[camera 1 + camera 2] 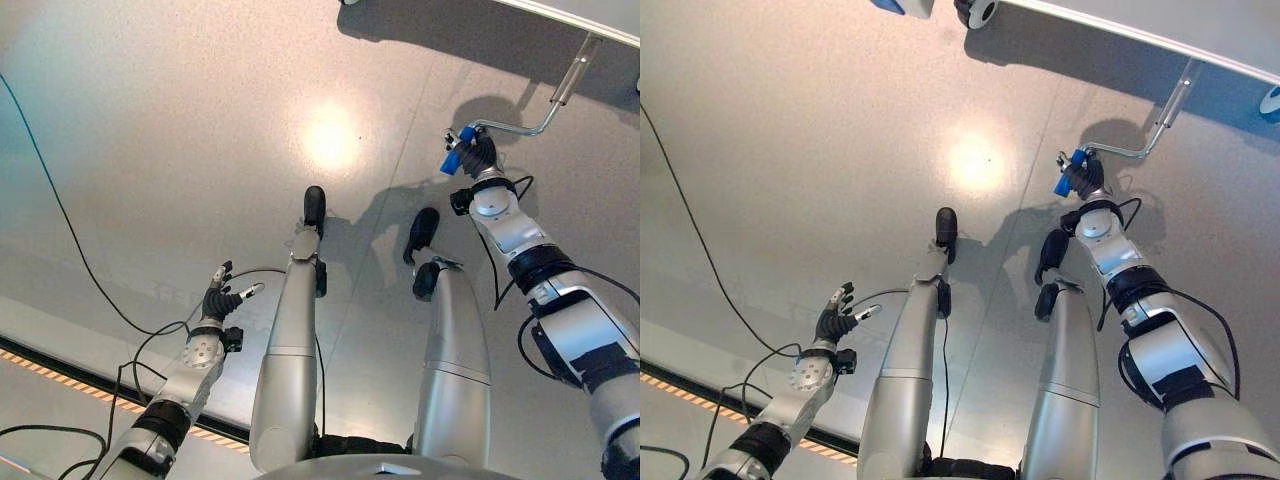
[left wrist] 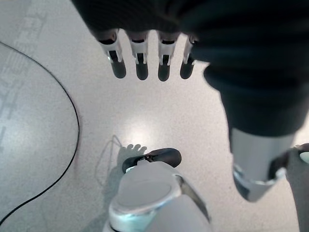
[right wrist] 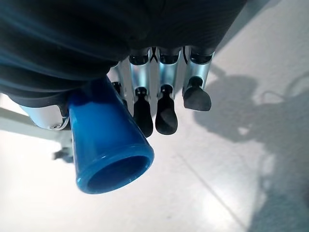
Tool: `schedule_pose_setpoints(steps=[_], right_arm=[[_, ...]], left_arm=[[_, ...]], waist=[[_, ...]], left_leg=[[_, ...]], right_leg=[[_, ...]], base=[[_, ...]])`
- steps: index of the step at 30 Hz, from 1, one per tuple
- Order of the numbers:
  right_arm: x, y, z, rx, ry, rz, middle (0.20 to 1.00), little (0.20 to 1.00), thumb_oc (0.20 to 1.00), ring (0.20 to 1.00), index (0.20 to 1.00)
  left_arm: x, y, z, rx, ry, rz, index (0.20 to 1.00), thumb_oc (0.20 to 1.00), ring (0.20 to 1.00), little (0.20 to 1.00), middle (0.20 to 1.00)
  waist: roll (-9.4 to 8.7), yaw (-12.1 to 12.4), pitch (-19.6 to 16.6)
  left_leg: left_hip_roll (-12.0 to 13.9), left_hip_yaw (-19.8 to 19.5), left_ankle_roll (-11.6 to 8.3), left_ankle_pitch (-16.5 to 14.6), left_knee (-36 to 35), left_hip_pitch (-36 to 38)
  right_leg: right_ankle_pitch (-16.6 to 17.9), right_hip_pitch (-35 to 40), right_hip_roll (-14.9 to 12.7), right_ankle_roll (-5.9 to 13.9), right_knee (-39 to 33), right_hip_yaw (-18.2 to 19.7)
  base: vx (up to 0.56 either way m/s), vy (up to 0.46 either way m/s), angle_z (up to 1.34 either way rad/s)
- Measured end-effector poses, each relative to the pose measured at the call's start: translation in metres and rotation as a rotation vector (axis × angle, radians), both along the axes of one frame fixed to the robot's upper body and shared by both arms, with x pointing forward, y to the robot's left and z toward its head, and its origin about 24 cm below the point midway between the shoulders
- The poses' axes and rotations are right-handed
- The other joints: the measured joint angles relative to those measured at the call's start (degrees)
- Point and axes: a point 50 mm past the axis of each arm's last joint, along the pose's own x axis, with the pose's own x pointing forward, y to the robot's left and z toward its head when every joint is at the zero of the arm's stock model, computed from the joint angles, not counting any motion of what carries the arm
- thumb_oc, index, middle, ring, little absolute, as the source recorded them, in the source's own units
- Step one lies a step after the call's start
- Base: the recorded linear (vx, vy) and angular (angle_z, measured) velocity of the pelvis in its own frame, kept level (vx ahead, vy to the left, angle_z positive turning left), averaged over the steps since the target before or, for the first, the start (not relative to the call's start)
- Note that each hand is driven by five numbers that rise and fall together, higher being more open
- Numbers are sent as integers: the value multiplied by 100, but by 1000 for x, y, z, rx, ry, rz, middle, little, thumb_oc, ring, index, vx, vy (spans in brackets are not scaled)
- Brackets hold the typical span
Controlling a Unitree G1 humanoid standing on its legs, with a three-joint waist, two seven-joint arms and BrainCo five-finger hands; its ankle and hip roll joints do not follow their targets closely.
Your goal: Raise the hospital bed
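The hospital bed's pale frame edge (image 1: 590, 20) runs along the top right. From it a silver crank (image 1: 520, 128) hangs down and bends toward a blue handle (image 1: 455, 157). My right hand (image 1: 483, 155) is shut on that blue handle (image 3: 108, 140), whose open end sticks out past the curled fingers (image 3: 164, 116). My left hand (image 1: 222, 297) hangs low at the lower left, far from the bed, with its fingers (image 2: 140, 58) straight and nothing in it.
A black caster wheel (image 1: 978, 10) of the bed shows at the top edge, with a blue part (image 1: 890, 5) beside it. A dark floor strip with orange stripes (image 1: 60, 375) crosses the lower left. The grey floor is glossy.
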Motion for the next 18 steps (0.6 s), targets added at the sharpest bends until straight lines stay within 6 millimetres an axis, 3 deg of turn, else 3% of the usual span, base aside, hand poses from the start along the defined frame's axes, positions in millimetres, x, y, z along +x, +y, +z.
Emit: schedule_pose_setpoints(steps=[18], right_arm=[[-36,-1,-14,144,-110,99,200,200,200,200,200]], left_arm=[[-6,7,-10,33,50,29,1000,1000,1000,1000,1000]], waist=[[-97,-235,37]], left_leg=[[54,262,90,101,-604,875]], right_leg=[[276,823,121,134,-768,157]], base=[[-19,-8,-4]])
